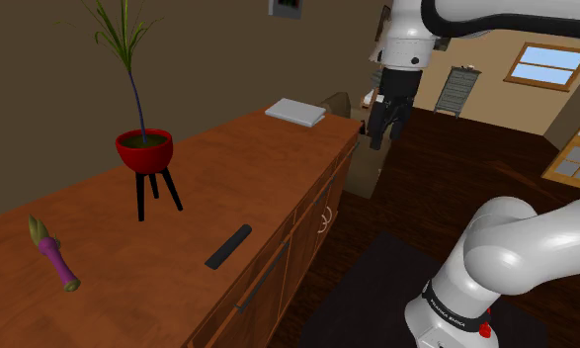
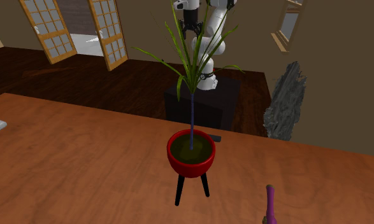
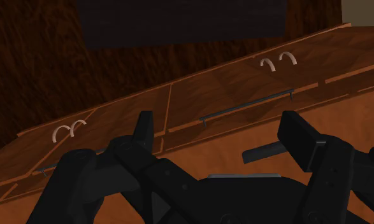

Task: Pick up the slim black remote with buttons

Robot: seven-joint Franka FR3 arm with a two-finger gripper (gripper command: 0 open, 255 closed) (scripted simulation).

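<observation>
The gripper [image 3: 218,124] hangs high off the front of the counter [image 1: 268,158], fingers apart, holding nothing. The slim black remote [image 1: 228,246] lies flat near the counter's front edge, right of the red plant pot [image 1: 144,150]. A badly centred descent could, I think, push this thin thing over the edge.

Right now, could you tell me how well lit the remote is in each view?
Shoulder view: remote evenly lit on the counter, no glare. Second exterior view: bright, but the red pot covers most of it. Wrist view: dim, remote dark against the counter.
</observation>
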